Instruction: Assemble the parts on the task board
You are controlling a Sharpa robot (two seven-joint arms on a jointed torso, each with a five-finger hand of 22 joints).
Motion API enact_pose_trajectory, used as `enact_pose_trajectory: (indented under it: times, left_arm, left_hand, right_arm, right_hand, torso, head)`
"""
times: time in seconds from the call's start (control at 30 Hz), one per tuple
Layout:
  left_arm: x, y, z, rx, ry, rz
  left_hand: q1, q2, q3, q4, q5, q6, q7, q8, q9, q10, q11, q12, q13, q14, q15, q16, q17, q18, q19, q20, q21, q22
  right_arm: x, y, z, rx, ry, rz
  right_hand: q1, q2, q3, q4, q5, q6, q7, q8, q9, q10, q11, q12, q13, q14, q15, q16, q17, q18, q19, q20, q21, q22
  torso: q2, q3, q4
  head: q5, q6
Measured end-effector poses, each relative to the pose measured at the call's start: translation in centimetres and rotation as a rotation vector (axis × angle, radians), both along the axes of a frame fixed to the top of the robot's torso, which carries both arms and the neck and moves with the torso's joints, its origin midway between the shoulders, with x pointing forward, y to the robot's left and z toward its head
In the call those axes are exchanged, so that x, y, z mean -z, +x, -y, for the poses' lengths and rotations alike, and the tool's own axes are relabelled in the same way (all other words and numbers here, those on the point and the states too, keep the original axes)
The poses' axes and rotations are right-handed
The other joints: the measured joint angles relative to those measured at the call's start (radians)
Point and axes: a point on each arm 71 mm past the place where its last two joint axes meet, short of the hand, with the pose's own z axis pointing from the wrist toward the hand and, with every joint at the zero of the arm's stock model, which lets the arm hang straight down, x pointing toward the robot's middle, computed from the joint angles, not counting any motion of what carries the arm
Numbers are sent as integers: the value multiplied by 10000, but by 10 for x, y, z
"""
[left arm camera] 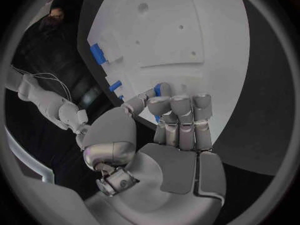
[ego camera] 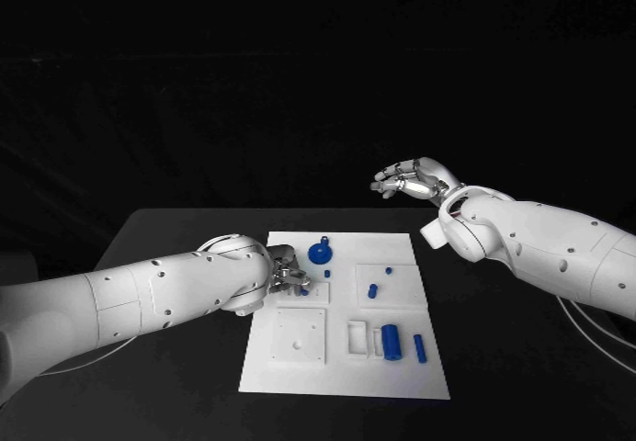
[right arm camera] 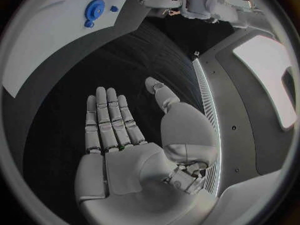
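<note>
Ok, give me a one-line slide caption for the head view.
Left hand pinches a small blue part over the white board; right hand hovers open behind it.

My left hand (ego camera: 285, 278) sits low over the task board (ego camera: 398, 246), blocking its left middle. A blue round part (ego camera: 320, 252) stands just beyond it. Small blue pegs (ego camera: 374, 291) dot the middle, and blue cylinders (ego camera: 391, 342) crowd the near right corner. My right hand (ego camera: 414, 180) hovers flat and empty beyond the far right corner, past the table's far edge.
</note>
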Motion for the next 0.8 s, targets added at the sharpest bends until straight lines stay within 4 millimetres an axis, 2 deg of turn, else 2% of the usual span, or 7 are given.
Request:
enact_pose_trajectory:
  times: [0.07,0.5,0.57,0.6,0.63,0.7,0.8]
  left_arm:
    - [0,1,1,20,23,-20]
    - [-2,3,2,68,71,-57]
    - [-2,3,2,62,77,-59]
    - [-2,3,1,49,89,-67]
    - [-1,3,0,39,98,-80]
    - [0,2,-2,10,116,-106]
    - [1,2,-6,-56,127,-120]
  left_hand:
    - [54,54,18,19,0,419,-412,24,6,21,-20,0,0,183,-250,9,-9,0,-59,16,0,0]
    - [85,86,41,38,-128,454,-450,-97,-22,-2,3,0,-56,186,-343,49,-74,0,-59,16,0,28]
    - [75,-88,-2,26,-614,489,-487,-98,-20,-30,-24,59,-104,171,-359,80,-137,0,-59,16,0,42]
    - [58,-201,-56,79,-964,656,-655,-124,-18,-38,-30,59,-126,149,-381,80,-163,0,-59,16,0,42]
    - [21,-355,-115,137,-1263,846,-846,-158,-16,-397,-243,59,-153,82,-448,121,-204,1,-59,17,0,42]
    - [-46,-490,-213,236,-1431,894,-894,-173,-8,-568,-354,67,-188,48,-482,127,-246,1,-59,17,-34,43]
    - [-369,-622,-804,336,-1376,849,-846,-173,19,-598,-418,116,-248,68,-501,195,-329,1,-100,52,-50,69]
  right_arm:
    - [0,0,-1,-32,8,-3]
    - [0,-2,-4,-106,19,-13]
    - [0,-2,-4,-104,18,-15]
    - [0,-2,-4,-103,17,-17]
    - [0,-2,-4,-102,16,-18]
    - [0,-2,-4,-95,14,-20]
    - [0,-1,-3,-80,9,-24]
  right_hand:
    - [0,0,0,0,0,0,0,0,0,0,0,0,-6,0,0,0,0,0,0,0,0,0]
    - [0,0,0,0,0,0,0,0,-7,0,0,0,-27,1,-1,0,-19,1,0,0,-38,-1]
    - [0,0,0,0,0,0,0,0,-13,0,0,0,-40,1,-1,0,-23,1,0,0,-38,6]
    - [0,0,0,0,0,0,0,0,-12,0,0,0,-40,1,-2,0,-23,1,1,0,-38,9]
    - [0,0,0,0,0,0,0,0,-12,0,0,0,-48,2,-2,0,-31,1,0,0,-38,9]
    - [0,0,0,0,0,0,0,0,-24,-1,0,0,-57,-1,1,0,-35,1,1,-1,-38,9]
    - [0,0,0,0,39,0,0,0,-31,-1,0,-39,-77,-36,35,0,-50,1,1,0,-77,9]
  torso:
    - [0,0,-2]
    - [0,0,-2]
    - [0,-1,3]
    - [0,-2,4]
    - [0,-3,4]
    - [0,-3,4]
    - [0,-8,4]
  head:
    - [0,-6]
    - [-16,-9]
    - [-19,-14]
    - [-22,-16]
    - [-25,-17]
    - [-27,-18]
    - [-34,-19]
